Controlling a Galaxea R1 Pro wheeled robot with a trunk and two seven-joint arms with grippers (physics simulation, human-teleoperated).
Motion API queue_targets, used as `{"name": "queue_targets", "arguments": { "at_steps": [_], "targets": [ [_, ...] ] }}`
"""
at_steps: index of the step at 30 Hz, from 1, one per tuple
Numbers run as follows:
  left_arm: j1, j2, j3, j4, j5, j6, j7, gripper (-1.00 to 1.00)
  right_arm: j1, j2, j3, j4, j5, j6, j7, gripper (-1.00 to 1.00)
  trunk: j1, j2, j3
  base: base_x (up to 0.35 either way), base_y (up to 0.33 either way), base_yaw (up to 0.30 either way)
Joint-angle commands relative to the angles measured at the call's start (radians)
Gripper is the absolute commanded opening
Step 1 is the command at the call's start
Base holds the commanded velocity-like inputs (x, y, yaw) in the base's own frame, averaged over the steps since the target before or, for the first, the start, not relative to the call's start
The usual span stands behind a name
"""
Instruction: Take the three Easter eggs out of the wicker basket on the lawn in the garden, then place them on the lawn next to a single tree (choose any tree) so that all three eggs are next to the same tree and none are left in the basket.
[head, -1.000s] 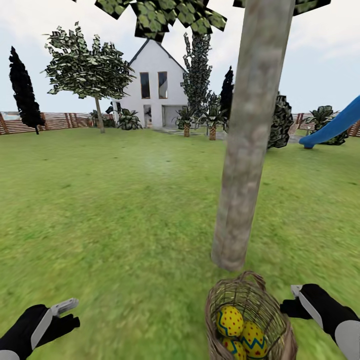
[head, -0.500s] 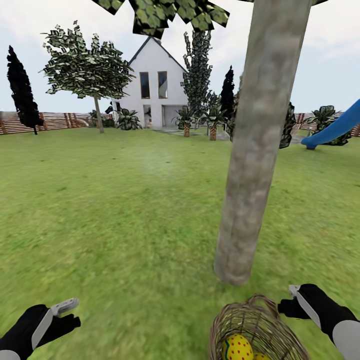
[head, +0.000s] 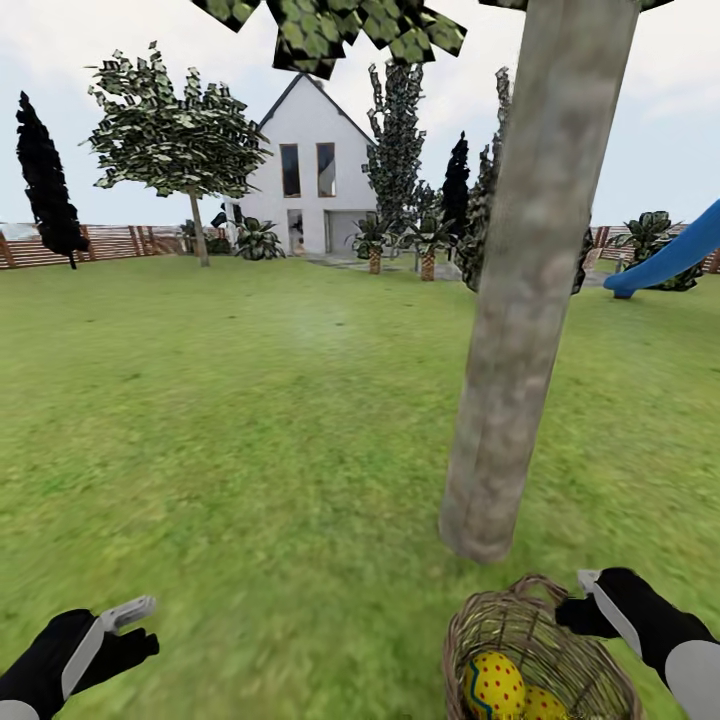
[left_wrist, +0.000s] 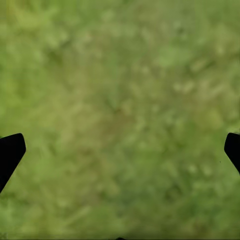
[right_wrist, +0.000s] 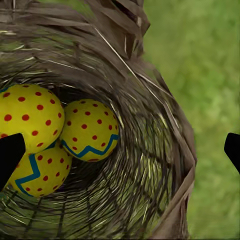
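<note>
The wicker basket (head: 598, 670) stands on the lawn (head: 250, 420) just in front of the grey-brown tree (head: 505, 340). Two yellow Easter eggs (head: 493, 685) with red dots peek out of it at the picture's lower edge. My right gripper (head: 583, 600) hovers open by the basket's right rim. In the right wrist view three eggs (right_wrist: 90, 129) lie together inside the basket (right_wrist: 150, 150), with the open right gripper (right_wrist: 120, 150) above them, holding nothing. My left gripper (head: 140, 628) is open and empty over bare grass (left_wrist: 120, 100), far left of the basket.
Open grass stretches left and ahead. A white house (head: 310, 170), a leafy tree (head: 175, 140), dark cypresses (head: 45, 185) and a wooden fence (head: 110, 242) line the far edge. A blue slide (head: 665, 255) stands at the far right.
The whole view has shifted with my own movement: the trunk and basket now sit further right and the basket lower in the picture. Both grippers hold the same open pose.
</note>
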Motion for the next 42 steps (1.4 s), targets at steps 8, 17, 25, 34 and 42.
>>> {"name": "queue_targets", "arguments": {
  "at_steps": [8, 17, 25, 34, 42],
  "targets": [
    [0.0, 0.0, 0.003, 0.0, 0.0, 0.004, -0.002, 1.0, -0.001, -0.001, 0.004, -0.002, -0.001, 0.005, 0.002, 1.0, -0.001, -0.001, -0.001, -0.248, 0.244, 0.0],
    [0.0, -0.001, 0.003, 0.0, 0.0, 0.0, -0.001, 1.0, -0.001, -0.003, 0.006, -0.002, 0.001, 0.006, 0.002, 1.0, -0.001, -0.001, -0.001, 0.147, 0.215, 0.0],
    [0.0, -0.003, 0.003, 0.001, 0.0, -0.002, 0.001, 1.0, -0.001, -0.004, 0.004, -0.002, 0.001, 0.006, 0.002, 1.0, -0.001, -0.001, -0.001, 0.261, 0.164, 0.0],
    [0.0, -0.007, 0.003, 0.001, 0.0, -0.002, 0.002, 1.0, -0.001, -0.009, 0.004, -0.002, 0.001, 0.006, 0.002, 1.0, -0.001, -0.001, -0.001, 0.029, 0.009, 0.0],
    [0.0, -0.009, 0.001, 0.001, 0.0, -0.002, 0.002, 1.0, -0.001, -0.01, 0.004, -0.003, 0.001, 0.007, 0.002, 1.0, -0.001, -0.001, -0.001, 0.0, 0.0, 0.0]
  ]
}}
